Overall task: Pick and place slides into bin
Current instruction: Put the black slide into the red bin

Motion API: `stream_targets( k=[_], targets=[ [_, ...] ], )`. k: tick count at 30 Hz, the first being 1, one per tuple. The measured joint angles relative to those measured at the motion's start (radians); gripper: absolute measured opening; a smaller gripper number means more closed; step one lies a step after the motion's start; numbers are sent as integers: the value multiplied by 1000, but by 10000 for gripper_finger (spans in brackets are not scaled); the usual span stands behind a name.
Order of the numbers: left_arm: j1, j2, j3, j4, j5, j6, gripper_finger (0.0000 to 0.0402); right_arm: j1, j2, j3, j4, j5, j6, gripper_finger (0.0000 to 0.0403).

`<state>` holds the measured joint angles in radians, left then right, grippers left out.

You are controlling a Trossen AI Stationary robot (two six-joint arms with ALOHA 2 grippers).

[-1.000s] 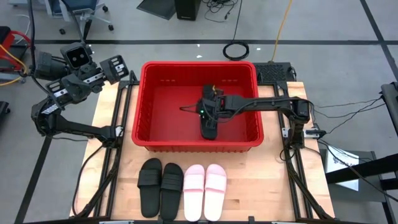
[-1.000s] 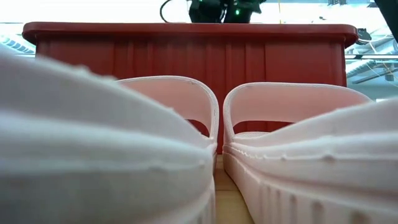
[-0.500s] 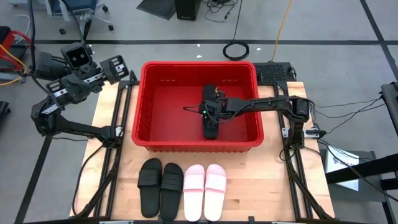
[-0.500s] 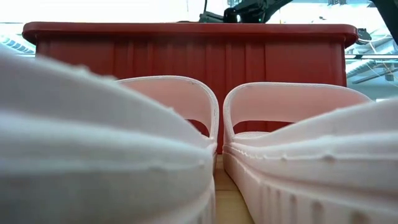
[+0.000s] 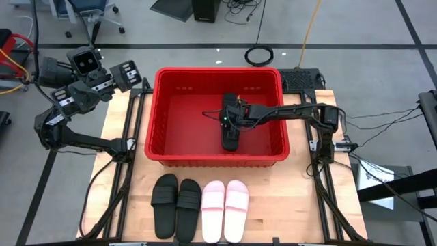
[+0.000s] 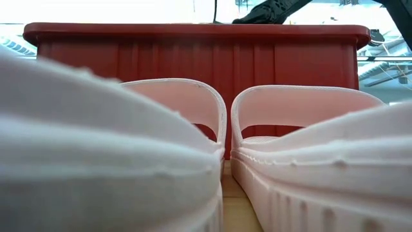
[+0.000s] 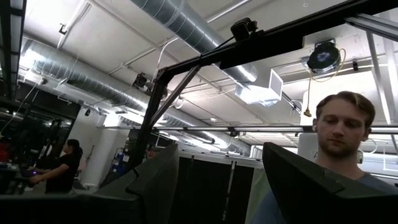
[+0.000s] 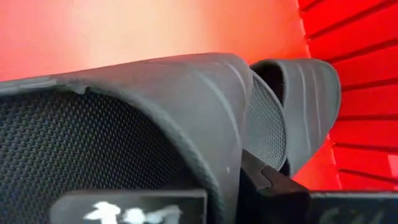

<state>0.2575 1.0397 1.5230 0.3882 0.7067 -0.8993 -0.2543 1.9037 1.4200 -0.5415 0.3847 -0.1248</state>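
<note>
I am holding the right tool (image 5: 229, 123) low inside the bin (image 5: 158, 102), clamped on two black slides (image 5: 229, 137) so they land flat near its middle; my left tool (image 5: 85, 65), fingers apart, is waiting beyond the table's far left corner.

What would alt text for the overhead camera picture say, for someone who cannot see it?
From above, the right arm's tool reaches into a red bin over black slides lying inside. A black pair and a pink pair wait side by side on the wooden table, while the left tool is raised beyond the table's edge.
</note>
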Motion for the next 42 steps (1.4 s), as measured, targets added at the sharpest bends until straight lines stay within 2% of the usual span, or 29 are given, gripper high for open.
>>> stream_targets(
  k=[10,14,21,26,29,35,42],
  targets=[
    [0,0,0,-2,0,1,241,-2,8,0,4,-32,-11,32],
    [0,0,0,-2,0,1,241,-3,8,0,-3,-45,1,65],
    [0,0,0,-2,0,-6,241,-7,8,0,-12,-50,59,146],
    [0,0,0,-2,0,-24,241,-5,8,0,-41,-137,65,197],
    [0,0,0,-2,0,-29,241,1,8,1,-76,-155,59,221],
    [0,0,0,-2,4,-30,241,1,1,2,-114,-229,64,252],
    [0,0,0,-2,9,-30,241,3,-28,1,-129,-241,61,263]
  ],
)
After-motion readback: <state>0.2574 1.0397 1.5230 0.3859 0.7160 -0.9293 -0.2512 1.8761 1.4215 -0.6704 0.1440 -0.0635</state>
